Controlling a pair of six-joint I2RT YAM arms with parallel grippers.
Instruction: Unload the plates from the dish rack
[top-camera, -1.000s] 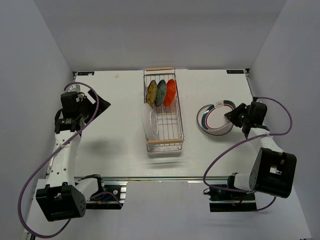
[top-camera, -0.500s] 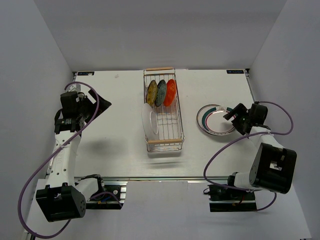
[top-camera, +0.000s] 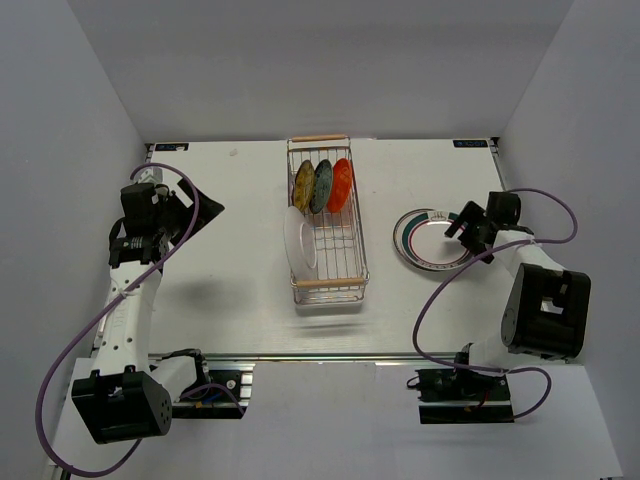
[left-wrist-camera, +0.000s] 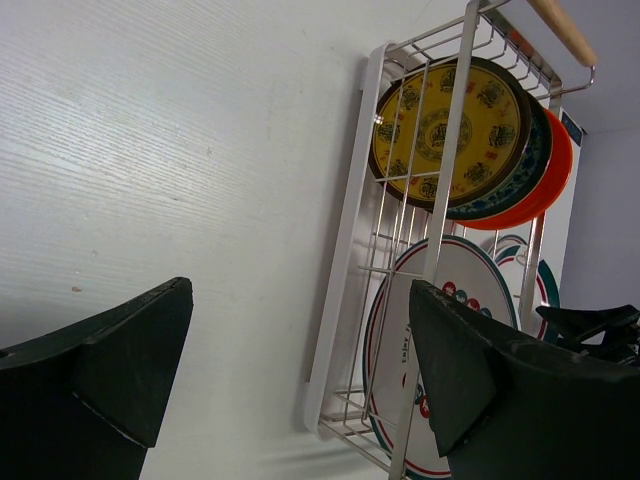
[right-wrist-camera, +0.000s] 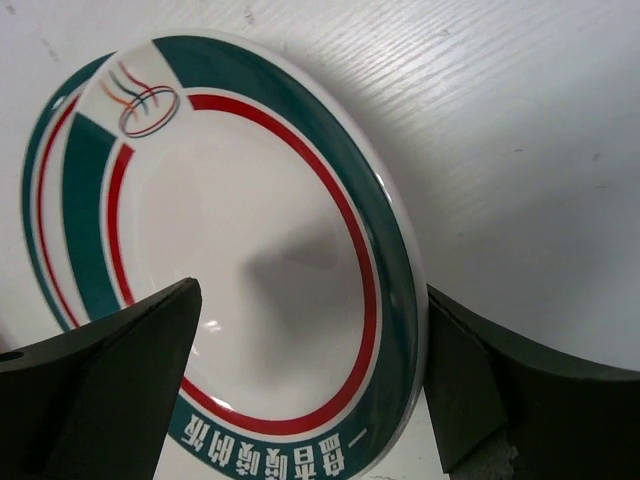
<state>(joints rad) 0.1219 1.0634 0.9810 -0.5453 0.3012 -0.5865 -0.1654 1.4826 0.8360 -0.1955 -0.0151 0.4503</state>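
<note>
The dish rack stands at mid-table with three small plates upright at its far end: yellow-olive, grey-blue and orange. A large white plate leans at its near left. A teal-rimmed plate lies on another plate to the right. My right gripper is open at that plate's right edge; in the right wrist view the plate lies between the spread fingers, untouched. My left gripper is open, well left of the rack, empty.
White walls close the table on the left, back and right. Purple cables loop beside both arms. The left wrist view shows the yellow plate and a large white plate through the rack wires.
My right gripper has opened and let go of the teal-rimmed plate, which went from tilted to lying on another plate. The right wrist shifted slightly toward the back. The left arm has not moved.
</note>
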